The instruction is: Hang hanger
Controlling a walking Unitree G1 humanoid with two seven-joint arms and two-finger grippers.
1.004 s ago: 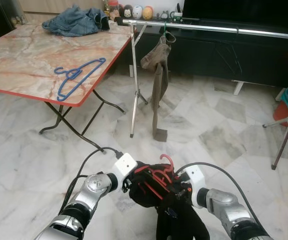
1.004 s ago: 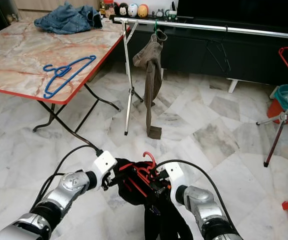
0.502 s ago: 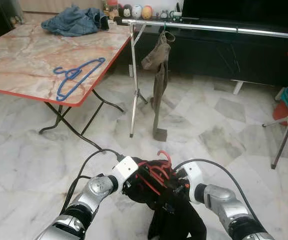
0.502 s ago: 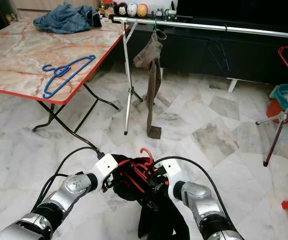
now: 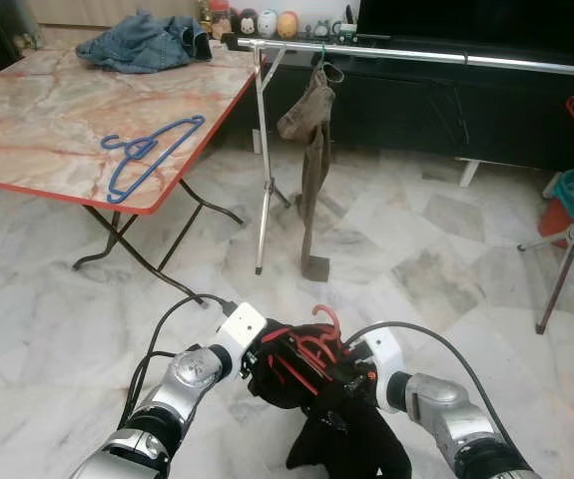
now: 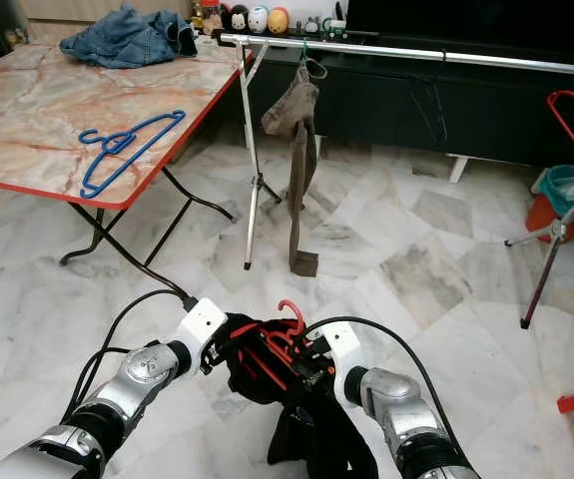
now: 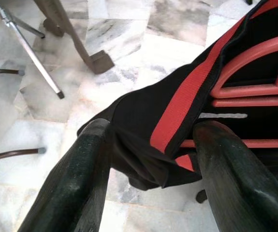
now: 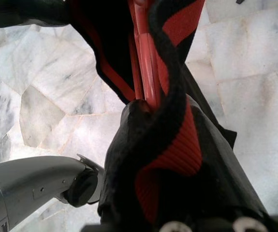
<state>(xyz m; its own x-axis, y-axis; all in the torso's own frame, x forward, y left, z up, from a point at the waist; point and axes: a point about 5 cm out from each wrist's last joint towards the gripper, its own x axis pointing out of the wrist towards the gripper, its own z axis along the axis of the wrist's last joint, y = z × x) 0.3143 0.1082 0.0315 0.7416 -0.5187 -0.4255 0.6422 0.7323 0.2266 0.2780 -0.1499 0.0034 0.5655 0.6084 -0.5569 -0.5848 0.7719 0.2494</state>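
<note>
Here, on the table (image 5: 27, 120) near its right edge lies a blue hanger (image 5: 152, 150); beyond its corner a steel rail (image 5: 416, 57) already carries brown trousers (image 5: 311, 150), likely the goal. Low in front, both arms reach inward: the left gripper (image 5: 250, 361), fingers (image 7: 76, 179) spread around black-and-red cloth (image 5: 351, 444), steadies it, while the right gripper (image 5: 358, 375) is clamped on the red hanger (image 5: 311, 344) through the fabric, hook up for hanging.
</note>
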